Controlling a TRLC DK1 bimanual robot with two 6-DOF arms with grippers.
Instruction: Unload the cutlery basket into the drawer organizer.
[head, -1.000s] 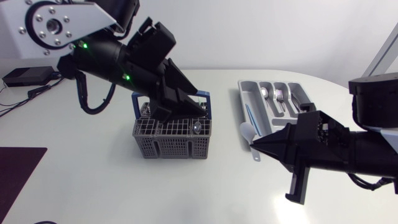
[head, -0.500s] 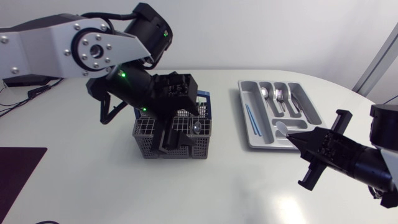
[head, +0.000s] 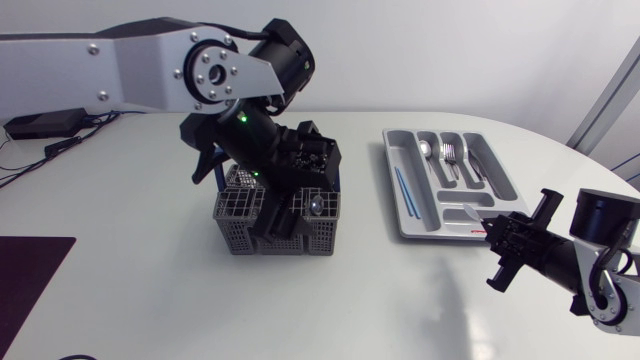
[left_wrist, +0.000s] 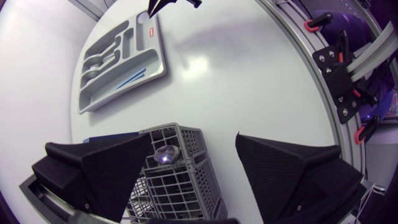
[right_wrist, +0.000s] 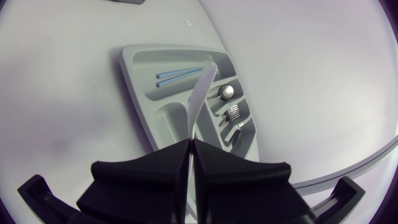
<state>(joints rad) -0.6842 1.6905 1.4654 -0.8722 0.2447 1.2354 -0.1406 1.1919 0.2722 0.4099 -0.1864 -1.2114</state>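
Note:
The grey wire cutlery basket (head: 238, 213) stands left of the table's middle, with a metal spoon's bowl (head: 316, 205) showing in its right cell. My left gripper (head: 283, 218) hangs open right over the basket, one finger on each side of the spoon cell (left_wrist: 166, 154). At the back right lies the grey drawer organizer (head: 408, 222), holding blue sticks (head: 402, 186), a metal spoon and forks. My right gripper (head: 490, 230) is shut on a white plastic spoon (right_wrist: 202, 93), which points out over the organizer's (right_wrist: 134, 78) near, wide compartment.
A blue frame (head: 327, 157) sits right behind the basket. A dark mat (head: 30, 270) lies at the front left edge and a black box (head: 40, 122) at the far left back. Bare white tabletop separates basket and organizer.
My left arm has swung in and turned its gripper down onto the basket. My right arm has drawn back to the right, carrying the white spoon from beside the organizer to over its near end.

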